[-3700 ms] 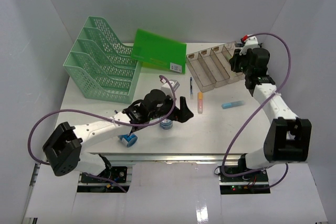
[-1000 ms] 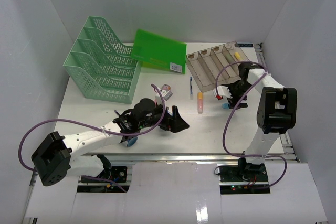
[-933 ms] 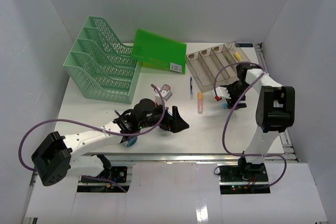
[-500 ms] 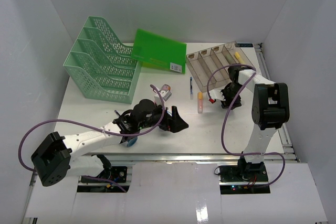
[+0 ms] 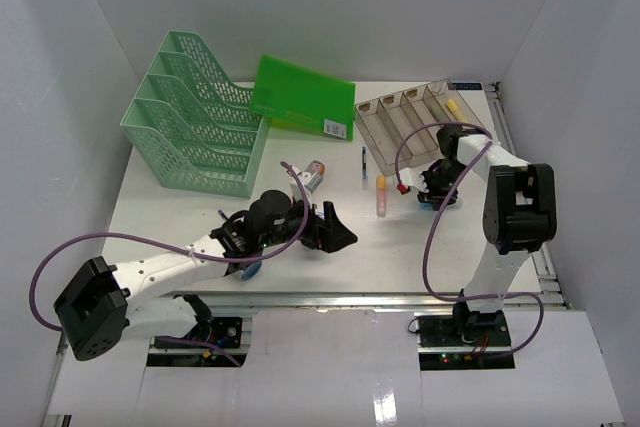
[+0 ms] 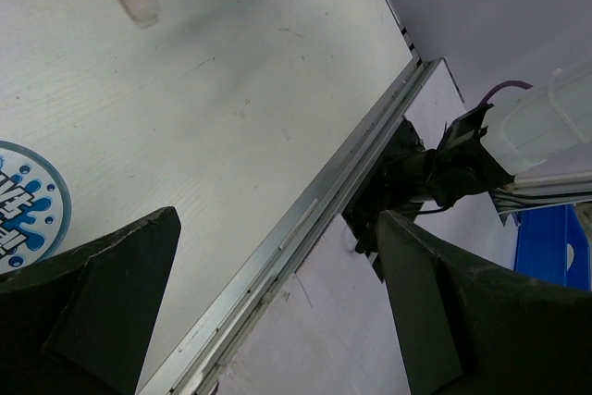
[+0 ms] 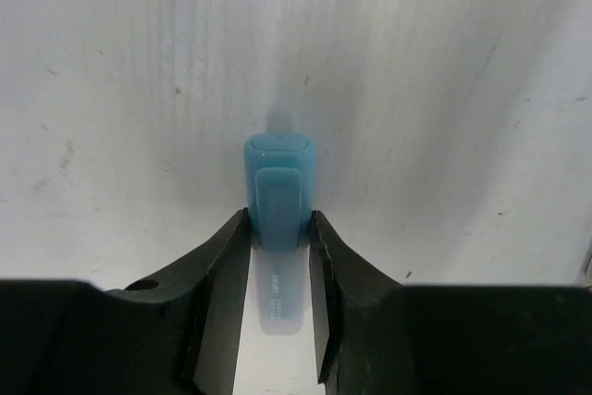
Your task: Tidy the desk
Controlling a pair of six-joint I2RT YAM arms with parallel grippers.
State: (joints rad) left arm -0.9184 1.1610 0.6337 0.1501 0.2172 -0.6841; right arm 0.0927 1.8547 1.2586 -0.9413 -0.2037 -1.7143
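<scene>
The white desk (image 5: 400,247) carries loose stationery. My right gripper (image 5: 437,192) is down at the desk, just in front of the clear compartmented tray (image 5: 410,122). In the right wrist view my right gripper (image 7: 277,256) is shut on a light-blue highlighter (image 7: 277,193), with both fingers pressed against the sides of its cap. My left gripper (image 5: 338,234) is wide open and empty near the front edge. In the left wrist view my left gripper (image 6: 277,265) frames the desk's metal rail (image 6: 305,219).
A mint-green mesh rack (image 5: 195,127) stands at the back left, with a green folder (image 5: 300,97) beside it. A pink-and-yellow highlighter (image 5: 380,195), a dark pen (image 5: 363,162) and a small item (image 5: 313,169) lie mid-desk. A blue-patterned tape roll (image 6: 18,219) lies by my left fingers.
My right arm came down from the tray to the blue highlighter and closed on it. My left arm drew back a little toward the front edge.
</scene>
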